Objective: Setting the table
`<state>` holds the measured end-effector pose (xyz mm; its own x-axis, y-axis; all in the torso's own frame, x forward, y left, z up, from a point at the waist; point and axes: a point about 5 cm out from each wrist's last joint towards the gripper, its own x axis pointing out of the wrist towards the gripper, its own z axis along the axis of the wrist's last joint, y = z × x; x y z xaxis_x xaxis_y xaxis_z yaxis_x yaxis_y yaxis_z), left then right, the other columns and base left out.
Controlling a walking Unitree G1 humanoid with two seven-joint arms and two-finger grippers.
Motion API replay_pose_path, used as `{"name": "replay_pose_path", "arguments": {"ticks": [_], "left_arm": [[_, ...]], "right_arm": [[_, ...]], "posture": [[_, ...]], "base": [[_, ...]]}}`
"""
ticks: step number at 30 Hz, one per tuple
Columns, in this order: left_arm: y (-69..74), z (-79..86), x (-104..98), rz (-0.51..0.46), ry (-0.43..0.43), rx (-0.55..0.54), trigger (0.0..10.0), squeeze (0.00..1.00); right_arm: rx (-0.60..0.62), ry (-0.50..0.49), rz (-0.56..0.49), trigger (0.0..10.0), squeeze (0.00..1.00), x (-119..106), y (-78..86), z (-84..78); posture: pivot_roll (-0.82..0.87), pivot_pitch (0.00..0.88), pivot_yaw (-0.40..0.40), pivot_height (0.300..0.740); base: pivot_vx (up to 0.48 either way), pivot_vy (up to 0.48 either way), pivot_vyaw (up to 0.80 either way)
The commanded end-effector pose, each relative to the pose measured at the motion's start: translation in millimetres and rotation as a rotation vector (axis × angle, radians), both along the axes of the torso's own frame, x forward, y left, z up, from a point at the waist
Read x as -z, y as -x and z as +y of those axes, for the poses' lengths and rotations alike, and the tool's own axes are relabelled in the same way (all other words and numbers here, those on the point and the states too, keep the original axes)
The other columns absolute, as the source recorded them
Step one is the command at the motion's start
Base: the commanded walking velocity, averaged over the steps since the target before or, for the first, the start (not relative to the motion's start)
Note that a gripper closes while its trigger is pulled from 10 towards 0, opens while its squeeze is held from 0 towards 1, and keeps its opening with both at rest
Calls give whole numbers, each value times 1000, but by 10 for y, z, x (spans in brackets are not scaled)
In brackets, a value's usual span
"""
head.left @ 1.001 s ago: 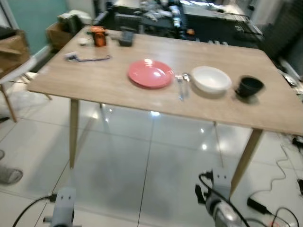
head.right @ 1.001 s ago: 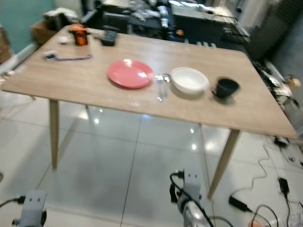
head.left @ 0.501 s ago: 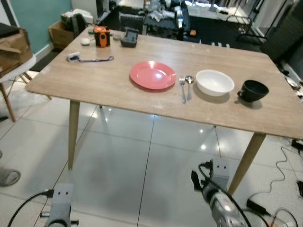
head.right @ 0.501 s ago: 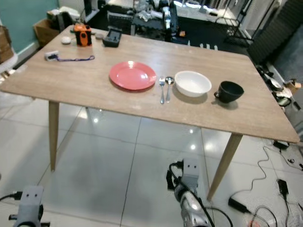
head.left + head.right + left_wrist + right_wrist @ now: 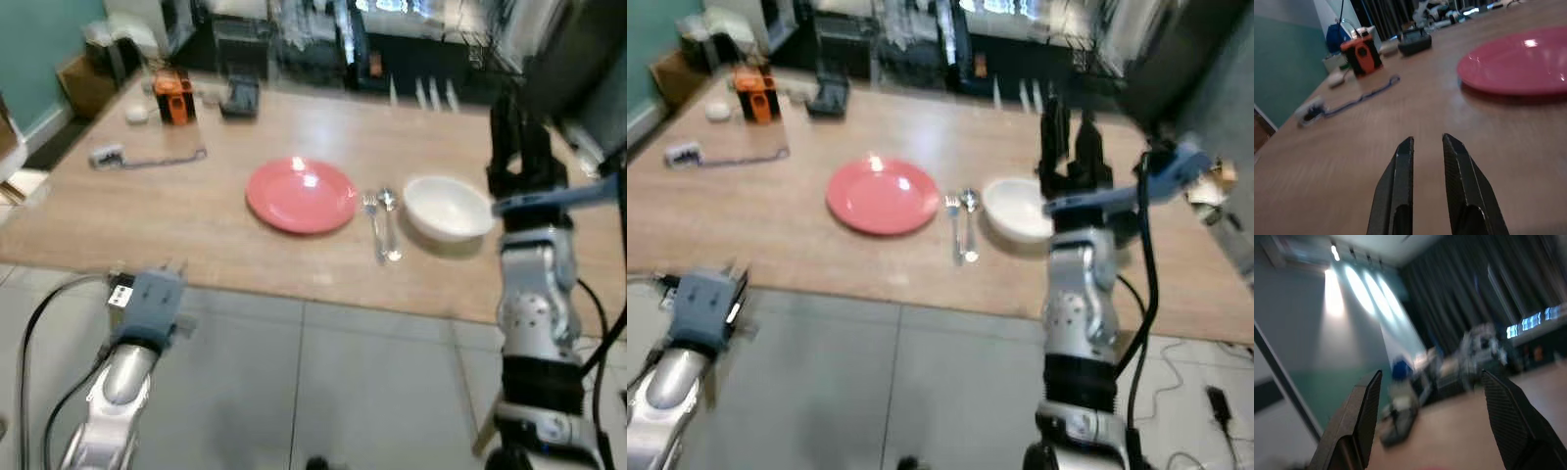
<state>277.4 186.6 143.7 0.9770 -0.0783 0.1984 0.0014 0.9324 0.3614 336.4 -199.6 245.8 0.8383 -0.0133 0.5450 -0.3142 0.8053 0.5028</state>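
One red plate point(image 5: 301, 195), one fork point(image 5: 373, 221), one spoon point(image 5: 390, 219), one white bowl point(image 5: 447, 207)

Orange-and-black device point(image 5: 172, 96) at the far left of my desk point(image 5: 196, 225), black box point(image 5: 240, 95) just to its right. Small white object point(image 5: 137, 115) near the orange device. Blue lanyard cord point(image 5: 162, 159) lies flat nearer me, with a grey tag point(image 5: 106, 155) at its left end. Cardboard box point(image 5: 86, 83) on the floor past the desk's left corner. Teal wall point(image 5: 39, 49) on the left. Glossy white tile floor point(image 5: 323, 392) below the desk. Dark, blurred clutter point(image 5: 323, 39) behind the desk.
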Motion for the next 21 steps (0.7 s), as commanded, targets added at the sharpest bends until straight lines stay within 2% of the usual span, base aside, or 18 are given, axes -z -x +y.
{"name": "replay_pose_path", "arguments": {"ticks": [1,2,8,9,10,12,15,17,18,19,21], "left_arm": [[28,-27,-60,4,-2,15,10000,0],[38,-113,-215,-25,12,44,10000,0],[71,-129,-316,-21,15,50,10000,0],[92,-74,-289,4,2,33,10000,0],[92,-74,-289,4,2,33,10000,0],[127,-11,-254,46,-1,34,10000,0],[160,41,-236,86,22,47,10000,0],[188,107,-235,130,61,61,10000,0],[203,174,-239,162,57,64,10000,0],[203,174,-239,162,57,64,10000,0],[211,273,-253,184,-11,58,10000,0]], "right_arm": [[-34,30,31,10000,0,74,7,94],[-71,49,72,10000,0,148,42,185],[-101,120,134,10000,0,238,90,318],[-90,222,152,10000,0,308,102,360],[-90,222,152,10000,0,308,102,360],[-60,373,178,10000,0,386,105,392],[-42,431,224,10000,0,457,93,376],[-15,472,302,10000,0,543,68,306],[-16,489,371,10000,0,619,59,245],[-16,489,371,10000,0,619,59,245],[-83,523,450,10000,0,732,94,204]], "posture": [[46,36,-6,740],[53,38,-7,740],[54,39,-4,740],[54,40,-3,740],[54,40,-3,740],[54,40,-3,740],[58,45,-8,740],[61,46,-13,740],[62,48,-15,740],[62,48,-15,740],[62,49,-18,740]], "base": [[472,0,0],[472,0,0],[412,0,0],[0,0,0],[0,0,0],[0,0,0],[0,0,0],[0,0,0],[0,0,0],[0,0,0],[0,0,0]]}}
